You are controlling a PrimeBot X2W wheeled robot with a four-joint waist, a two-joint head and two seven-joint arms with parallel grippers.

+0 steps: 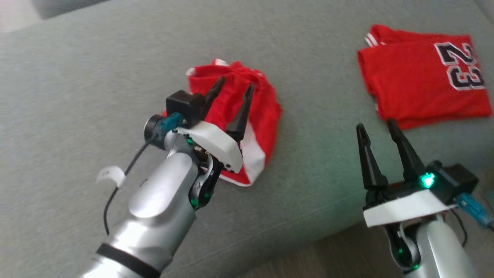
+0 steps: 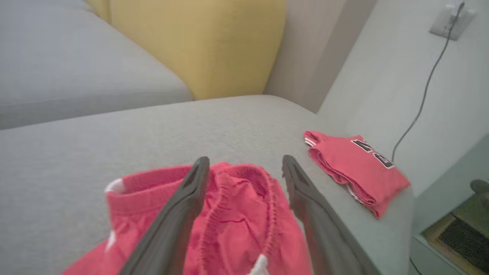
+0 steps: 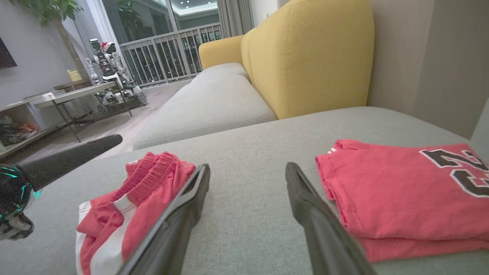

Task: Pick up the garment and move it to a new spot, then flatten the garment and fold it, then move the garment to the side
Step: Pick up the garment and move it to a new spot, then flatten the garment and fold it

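Probably soft, limp, light garment (image 1: 266, 104); best pinched at ribbed waistband (image 2: 272, 214). Left gripper (image 1: 236, 82), right gripper (image 1: 376, 124): fingers (image 1: 241, 112) spread apart, empty.

Silver forearms (image 1: 162, 197), white wrist plates (image 1: 210, 141); left hand (image 1: 236, 82) and right hand (image 1: 376, 124) have dark tapered fingers (image 1: 240, 114), green lights (image 1: 427, 180), black cable (image 1: 105, 220), seemingly blue connectors (image 1: 472, 208).

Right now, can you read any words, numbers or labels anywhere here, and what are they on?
"23": black numerals edged in white, on the folded red jersey on the grey sofa cushion.
No writing shows on the crumpled red shorts with white trim.
Too blurred to read: the small white tab on the left arm's cable.
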